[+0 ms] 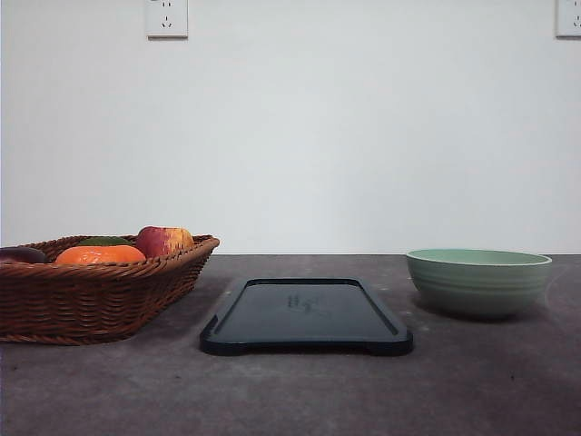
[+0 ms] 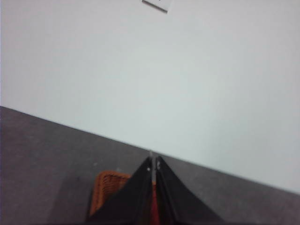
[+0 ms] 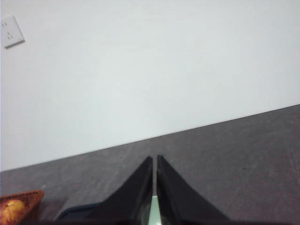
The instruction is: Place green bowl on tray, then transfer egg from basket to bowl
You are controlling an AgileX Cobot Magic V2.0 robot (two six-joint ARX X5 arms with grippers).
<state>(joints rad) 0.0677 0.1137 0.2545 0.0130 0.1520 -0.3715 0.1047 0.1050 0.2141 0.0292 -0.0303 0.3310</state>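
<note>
The green bowl [image 1: 478, 283] stands upright on the table at the right, apart from the tray. In the middle lies the dark tray [image 1: 304, 313], flat and bare. The wicker basket [image 1: 91, 300] sits at the left; the egg is hidden from view. My left gripper [image 2: 153, 161] is shut with nothing held, and past its fingers I see a corner of the basket [image 2: 110, 187]. My right gripper [image 3: 154, 159] is also shut and holds nothing. Beyond its fingers lie a sliver of the bowl [image 3: 153, 213], a tray edge [image 3: 77, 213] and the basket [image 3: 18, 206].
The basket holds an orange fruit [image 1: 100, 255], a red-yellow apple [image 1: 163, 241], something green [image 1: 103, 241] and a dark piece [image 1: 20, 255]. A white wall with sockets [image 1: 166, 17] closes the table's far side. Bare dark table [image 1: 300, 391] lies in front of the tray.
</note>
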